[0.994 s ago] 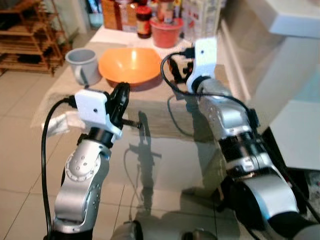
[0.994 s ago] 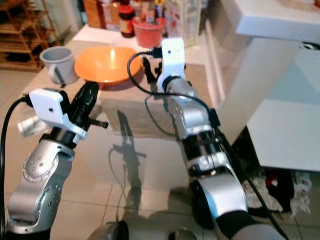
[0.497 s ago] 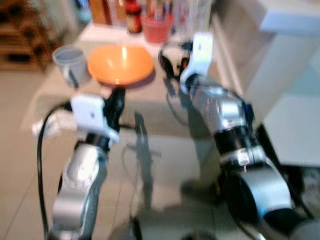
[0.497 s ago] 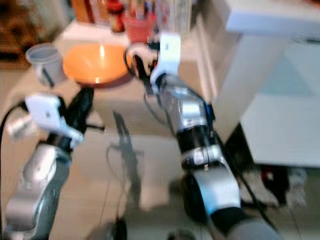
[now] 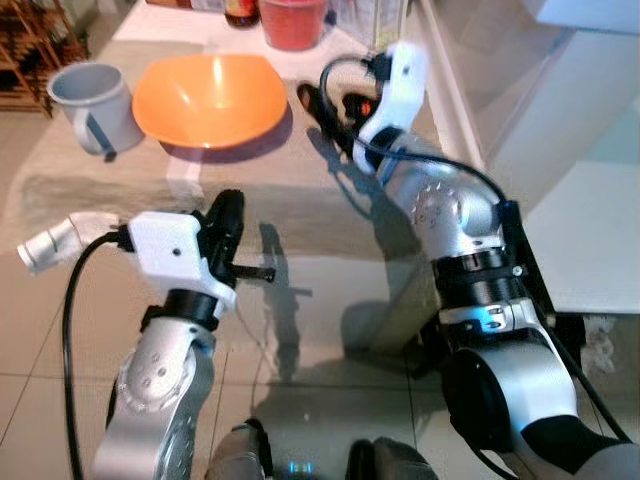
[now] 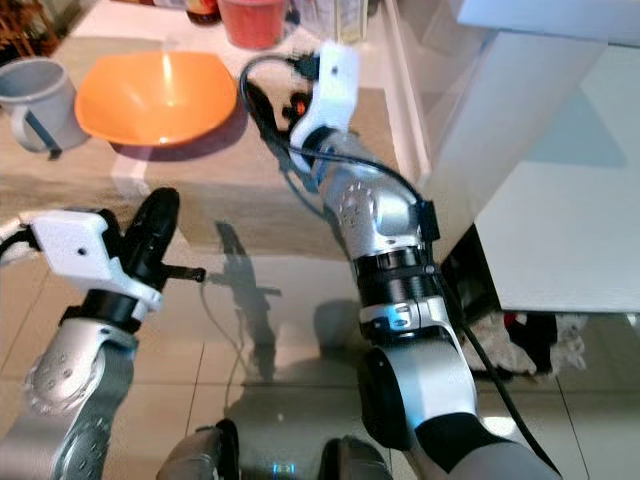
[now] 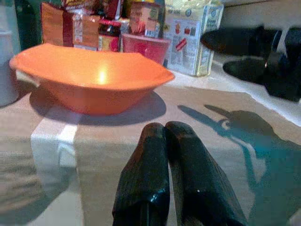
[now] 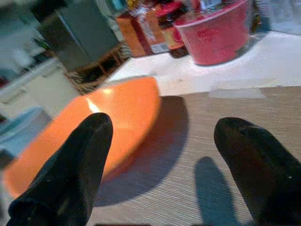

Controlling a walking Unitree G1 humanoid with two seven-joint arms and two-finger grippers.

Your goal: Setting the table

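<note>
Before you: one white-topped table (image 5: 330,300) with a beige runner; on it one shallow orange plastic bowl (image 5: 210,98), one grey mug (image 5: 88,92) beside it, one red tub (image 5: 292,22) behind. Your right hand (image 5: 325,108), fingers wide, sits just beside the bowl; your left hand (image 7: 171,181), fingers pressed together, empty, points at it.

Orange bowl (image 5: 210,98), pale grey mug (image 5: 84,95), red tub (image 5: 292,22), beige woven mat (image 5: 300,185) on the white tabletop (image 5: 330,310), black-fingered tools
</note>
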